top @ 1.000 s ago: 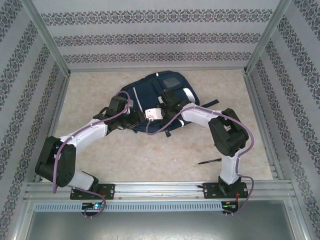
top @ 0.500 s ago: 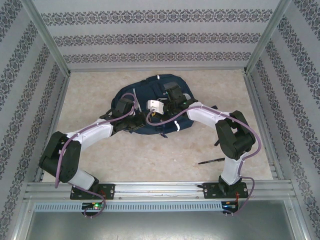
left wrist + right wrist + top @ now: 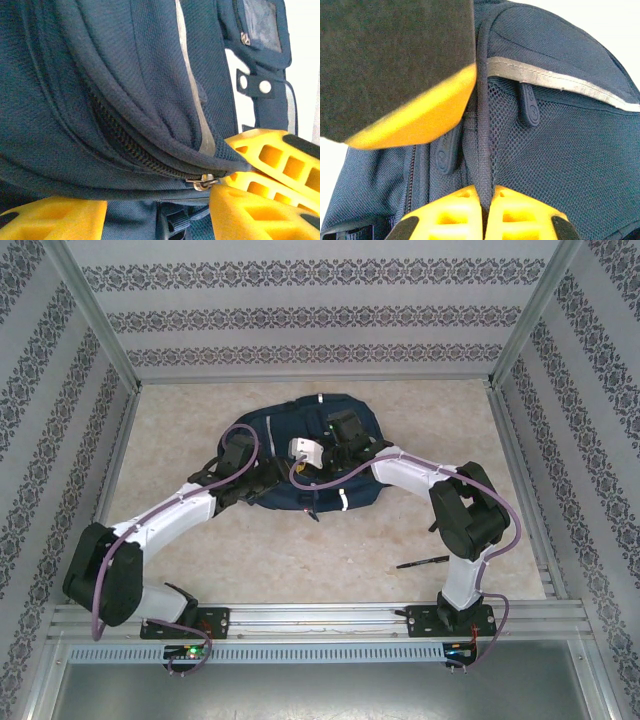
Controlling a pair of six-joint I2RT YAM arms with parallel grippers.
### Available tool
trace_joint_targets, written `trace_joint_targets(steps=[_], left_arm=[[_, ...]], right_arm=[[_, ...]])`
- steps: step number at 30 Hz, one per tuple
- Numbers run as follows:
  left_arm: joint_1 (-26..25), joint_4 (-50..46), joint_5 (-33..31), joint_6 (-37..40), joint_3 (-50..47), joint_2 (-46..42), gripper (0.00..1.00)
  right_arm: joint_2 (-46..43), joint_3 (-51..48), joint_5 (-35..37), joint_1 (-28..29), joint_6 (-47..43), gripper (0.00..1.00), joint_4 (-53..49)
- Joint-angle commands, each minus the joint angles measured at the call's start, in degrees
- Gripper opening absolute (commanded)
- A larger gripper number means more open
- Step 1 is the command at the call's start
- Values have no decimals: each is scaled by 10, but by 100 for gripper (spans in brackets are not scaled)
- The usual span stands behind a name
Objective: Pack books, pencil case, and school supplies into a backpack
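The dark navy backpack [image 3: 300, 445] lies bunched at the middle of the table, with a white reflective stripe [image 3: 560, 80] across its mesh front. My right gripper [image 3: 336, 436] [image 3: 487, 202] is shut on a dark webbing strap [image 3: 485, 150] of the backpack. My left gripper [image 3: 262, 480] [image 3: 155, 216] is open at the bag's near left side, its yellow fingers [image 3: 50, 217] wide apart with navy fabric between them. A metal zipper pull [image 3: 202, 182] sits just by its right finger. The slim black pen [image 3: 420, 562] lies on the table near the right arm. The books and the pencil case are out of view.
The tabletop is pale marble, boxed in by patterned walls and metal posts [image 3: 95, 330]. A metal rail [image 3: 320, 620] carries both arm bases at the near edge. Free table lies between the backpack and the rail.
The backpack has shifted slightly toward the front and left. My left gripper's jaws have widened, and the left arm's elbow has swung back to the left. The right gripper stays shut.
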Motion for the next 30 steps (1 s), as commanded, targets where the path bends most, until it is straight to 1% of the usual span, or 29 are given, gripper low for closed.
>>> trace_joint_targets(steps=[1, 7, 10, 12, 13, 18, 23, 24, 25, 27, 28, 29, 30], left_arm=[[-1, -21, -46, -8, 17, 7, 56], [-2, -27, -23, 30, 43, 73, 56], [-2, -37, -34, 45, 60, 93, 56], [-2, -66, -59, 51, 73, 99, 55], [-1, -80, -73, 55, 76, 100, 54], [4, -143, -128, 84, 75, 79, 40], [33, -193, -138, 108, 50, 33, 35], [41, -195, -127, 114, 46, 22, 34], [47, -176, -96, 133, 38, 8, 35], [49, -100, 4, 164, 19, -15, 38], [48, -64, 58, 155, 14, -22, 39], [47, -39, 95, 133, 12, -25, 41], [44, -27, 110, 114, 14, -27, 41]], right_arm=[[-2, 1, -75, 14, 12, 0, 9], [1, 6, -66, 26, 4, 0, 0], [-3, 2, -49, 37, -14, 0, -8], [-7, -2, -45, 39, -19, 0, -9], [-9, -4, -44, 38, -18, 0, -9], [-20, -20, -36, 26, -25, 0, -9], [-28, -24, -30, 13, -28, 0, -8], [-29, -23, -30, 11, -27, 0, -8], [-30, -22, -32, 11, -26, 0, -9], [-30, -20, -38, 10, -22, 0, -9], [-29, -20, -41, 10, -20, 0, -6], [-27, -20, -45, 11, -16, 0, -4], [-25, -18, -48, 9, -13, 0, -2]])
